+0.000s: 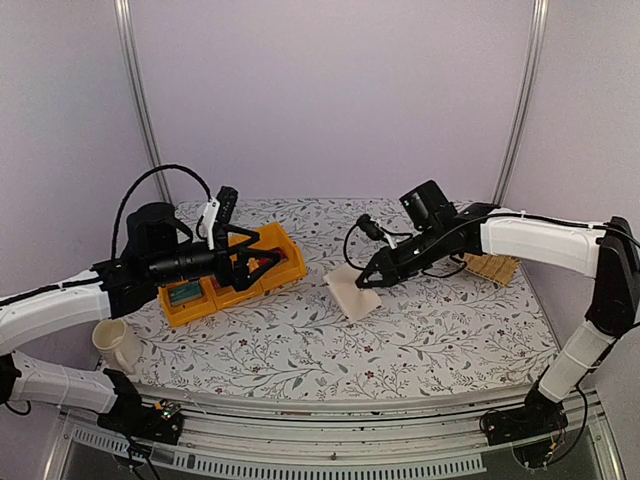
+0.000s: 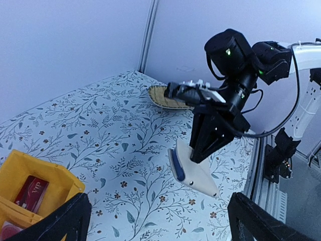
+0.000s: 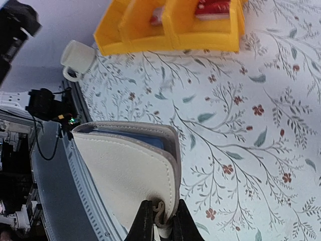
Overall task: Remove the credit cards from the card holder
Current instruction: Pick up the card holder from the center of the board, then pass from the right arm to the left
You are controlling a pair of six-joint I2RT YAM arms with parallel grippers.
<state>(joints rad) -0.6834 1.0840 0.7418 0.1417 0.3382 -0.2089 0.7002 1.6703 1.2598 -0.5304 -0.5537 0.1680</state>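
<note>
My right gripper (image 1: 370, 281) is shut on a corner of the whitish card holder (image 1: 350, 296) and holds it tilted, its lower edge clear of the flowered table. In the right wrist view the fingers (image 3: 145, 223) pinch the cover (image 3: 125, 170), and blue-grey leaves (image 3: 143, 138) show inside. The holder also shows in the left wrist view (image 2: 193, 173). My left gripper (image 1: 262, 265) is open and empty over the yellow bins (image 1: 298, 268). A teal card (image 1: 185, 292) and a red card (image 2: 31, 193) lie in the bins; red cards also show in the right wrist view (image 3: 213, 6).
A woven straw basket (image 1: 490, 267) lies at the back right, behind the right arm. A cream cup (image 1: 115, 345) stands at the near left edge. The yellow bins sit left of centre. The table's front rail runs along the near edge.
</note>
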